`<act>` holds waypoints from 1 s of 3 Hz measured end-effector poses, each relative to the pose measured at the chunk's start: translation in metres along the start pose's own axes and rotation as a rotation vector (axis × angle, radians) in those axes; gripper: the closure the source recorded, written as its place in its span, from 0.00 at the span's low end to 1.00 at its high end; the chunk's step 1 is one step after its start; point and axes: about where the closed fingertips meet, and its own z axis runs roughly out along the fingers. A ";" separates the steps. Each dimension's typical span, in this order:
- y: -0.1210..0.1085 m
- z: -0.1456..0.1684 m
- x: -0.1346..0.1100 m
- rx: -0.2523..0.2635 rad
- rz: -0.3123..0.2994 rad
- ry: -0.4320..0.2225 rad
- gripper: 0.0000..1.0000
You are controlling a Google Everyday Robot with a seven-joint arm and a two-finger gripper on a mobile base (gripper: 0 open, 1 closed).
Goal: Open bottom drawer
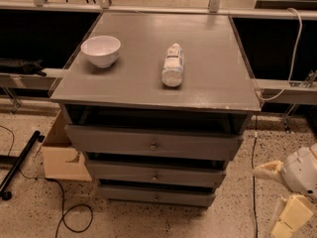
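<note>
So the gripper is hanging low at the near right of the cabinet, down by the floor and well apart from the fronts. Its two pale fingers are spread wide with nothing between them.

The bottom drawer is sitting lowest of the three grey ones. It looks pushed in, with its little round knob in the middle of the front.

What's worrying me:
- That knob is tiny, and the middle drawer's knob is sitting right above it. If the arm comes in a touch high, I reckon it's pulling the wrong drawer.
- The fingers are coming from the side, so they could easily be clipping the drawer front or sliding off the knob.
- There's a bottle lying on its side on top, to the right of a white bowl. A jerky tug that rocks the cabinet could send it rolling.
- A cable is trailing on the floor right by the arm, so snagging looks possible.
</note>
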 end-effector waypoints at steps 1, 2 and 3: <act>-0.014 0.015 0.000 -0.092 0.006 -0.160 0.00; -0.018 0.039 -0.020 -0.182 -0.012 -0.291 0.00; -0.013 0.053 -0.036 -0.212 -0.035 -0.332 0.00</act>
